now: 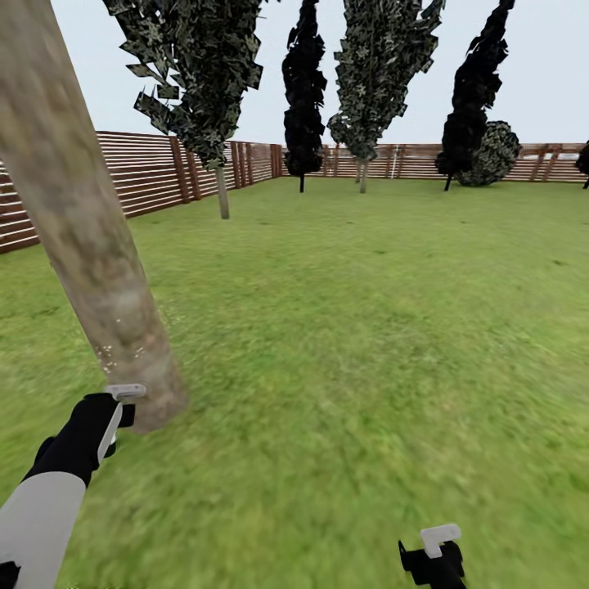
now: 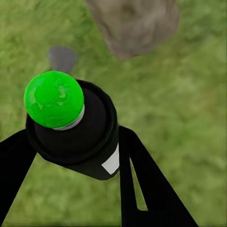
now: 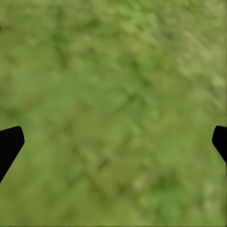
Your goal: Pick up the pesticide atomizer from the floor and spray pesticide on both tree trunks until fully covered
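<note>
Blurry grass (image 1: 352,343) spreads wide. A thick, mottled grey-beige trunk (image 1: 90,245) leans at 9 o'clock. The left claw (image 2: 75,156) grips the dark cylindrical atomizer (image 2: 80,132), cap glossy green, just beside its base. The right claw (image 3: 113,142) gapes wide.

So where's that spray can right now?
The pesticide atomizer sits between the fingers of the left gripper, low on the left in the head view, right beside the base of the near tree trunk.
</note>
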`<state>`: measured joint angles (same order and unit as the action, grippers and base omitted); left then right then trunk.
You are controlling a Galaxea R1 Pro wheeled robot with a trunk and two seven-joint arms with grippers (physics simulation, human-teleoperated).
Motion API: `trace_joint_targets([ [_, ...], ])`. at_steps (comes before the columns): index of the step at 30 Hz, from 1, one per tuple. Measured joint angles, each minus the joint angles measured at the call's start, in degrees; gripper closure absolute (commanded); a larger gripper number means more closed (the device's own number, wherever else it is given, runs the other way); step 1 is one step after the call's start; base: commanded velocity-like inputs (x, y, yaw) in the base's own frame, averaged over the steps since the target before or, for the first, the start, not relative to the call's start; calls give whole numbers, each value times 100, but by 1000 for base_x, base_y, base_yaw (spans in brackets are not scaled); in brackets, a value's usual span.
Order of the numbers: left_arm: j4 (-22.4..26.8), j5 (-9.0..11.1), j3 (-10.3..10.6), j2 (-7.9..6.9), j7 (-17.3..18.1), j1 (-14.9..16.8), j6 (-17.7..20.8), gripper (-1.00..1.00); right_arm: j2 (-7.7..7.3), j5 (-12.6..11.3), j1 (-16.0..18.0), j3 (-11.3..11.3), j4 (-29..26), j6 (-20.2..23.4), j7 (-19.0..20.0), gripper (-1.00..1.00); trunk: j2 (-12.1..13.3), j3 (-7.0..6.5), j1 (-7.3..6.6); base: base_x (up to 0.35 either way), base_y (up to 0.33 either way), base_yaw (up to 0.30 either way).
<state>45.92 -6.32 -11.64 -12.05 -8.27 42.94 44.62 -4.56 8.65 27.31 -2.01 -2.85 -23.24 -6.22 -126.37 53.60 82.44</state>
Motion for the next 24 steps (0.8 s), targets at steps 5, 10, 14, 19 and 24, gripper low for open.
trace_joint_targets([
  [5,-3,5,3,7,-19,8,-2,100,-1,0,-1,0,-2,0,0,-100,0,0,0,236,-187,68],
  [10,-55,-23,-12,-21,-20,-16,-7,100,0,0,0,0,0,0,1,-100,0,0,0,190,-216,96],
  [14,-78,-19,-9,-49,-19,-19,-3,100,0,0,0,0,0,0,2,-100,0,0,0,214,-202,269],
  [19,-89,-11,-15,-54,-26,-131,-5,100,0,0,-1,1,-1,1,-1,-100,0,1,2,117,-77,276],
  [24,-88,-19,-18,-83,-20,-396,-239,100,0,-1,-1,1,-2,2,0,-100,0,0,2,2,-1,276],
])
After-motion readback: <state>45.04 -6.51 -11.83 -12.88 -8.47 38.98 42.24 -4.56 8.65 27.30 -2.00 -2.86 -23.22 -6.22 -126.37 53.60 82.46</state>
